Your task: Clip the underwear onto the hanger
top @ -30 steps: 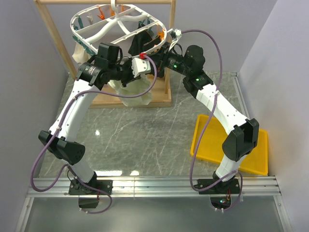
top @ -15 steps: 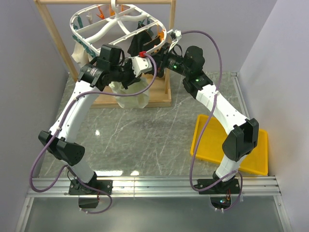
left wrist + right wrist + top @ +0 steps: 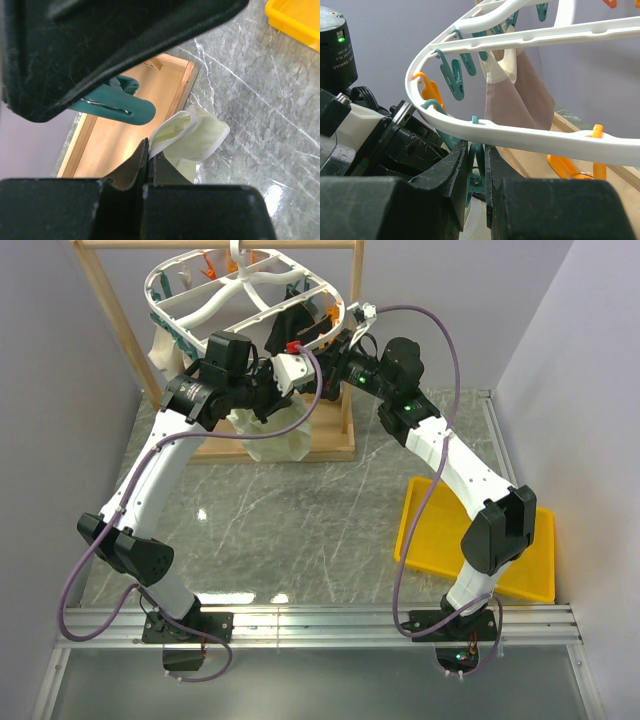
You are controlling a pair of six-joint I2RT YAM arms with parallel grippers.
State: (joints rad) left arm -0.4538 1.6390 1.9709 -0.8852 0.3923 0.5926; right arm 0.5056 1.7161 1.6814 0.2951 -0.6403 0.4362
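Observation:
The underwear (image 3: 199,136), pale cream, hangs from my left gripper (image 3: 148,154), which is shut on its white-trimmed edge. From above, the underwear (image 3: 272,436) dangles under the left gripper (image 3: 284,387), just below the near rim of the hanger (image 3: 197,318). The hanger (image 3: 530,138) is a white frame ringed with teal and orange clips. My right gripper (image 3: 476,150) is shut on a teal clip (image 3: 481,161) that hangs from the hanger's near rim. That gripper (image 3: 323,368) sits right beside the left one. In the left wrist view a teal clip (image 3: 120,106) shows just above the underwear.
A wooden rack (image 3: 112,328) carries the hanger, and its base (image 3: 330,445) lies under the underwear. A beige-pink cloth (image 3: 519,102) and a black garment (image 3: 291,324) hang from other clips. A yellow tray (image 3: 522,562) lies on the table at the right.
My left gripper has turned a little in place, still holding the underwear. The right gripper has stayed on the teal clip.

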